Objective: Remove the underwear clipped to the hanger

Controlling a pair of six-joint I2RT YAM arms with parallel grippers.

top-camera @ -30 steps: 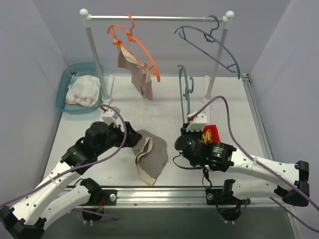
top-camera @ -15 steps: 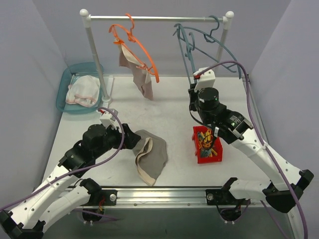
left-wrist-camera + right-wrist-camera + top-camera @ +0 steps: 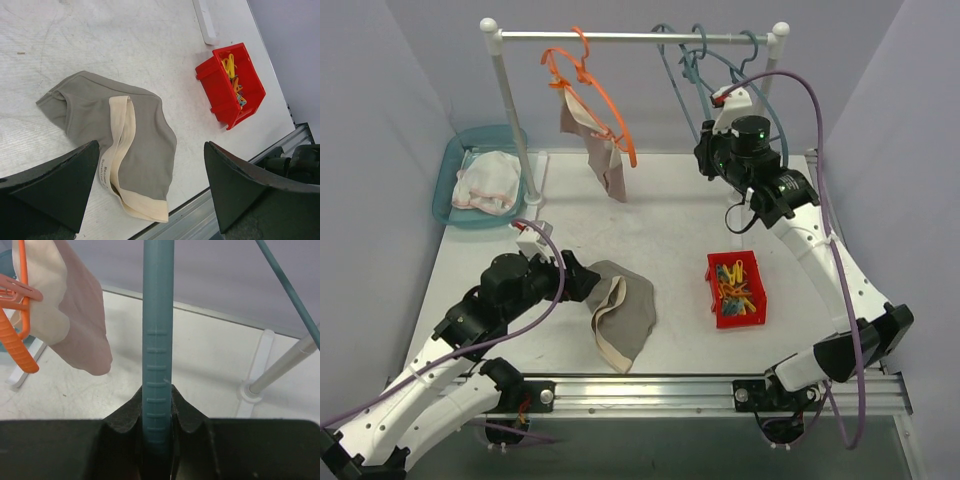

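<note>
While the left gripper (image 3: pixel 150 150) hovers well above the table (image 3: pixel 660 220) with its jaws spread wide and nothing between them, the taupe briefs (image 3: pixel 90 107) lie crumpled and flat on the surface beneath and ahead of it, their cream waistband folded across the middle. Right of them, well apart, stands a red bin (image 3: pixel 220 95) with coloured clips inside. The right gripper (image 3: pixel 157 402) is raised at the far right of the rack, clenched tight on the shaft of a blue hanger (image 3: pixel 157 340), which runs straight up between its fingers towards the rail (image 3: pixel 630 36); whether the hook sits on the rail cannot be told. Left of it on the same rail hangs an orange hanger (image 3: pixel 605 100), and the pink briefs (image 3: pixel 605 150) dangle limp from it, caught at their upper edge by an orange clip. At the far left corner of the table, beside the rack's left post, a teal basin (image 3: pixel 448 185) holds the white briefs (image 3: pixel 488 185), bunched up with their pink trim showing.
</note>
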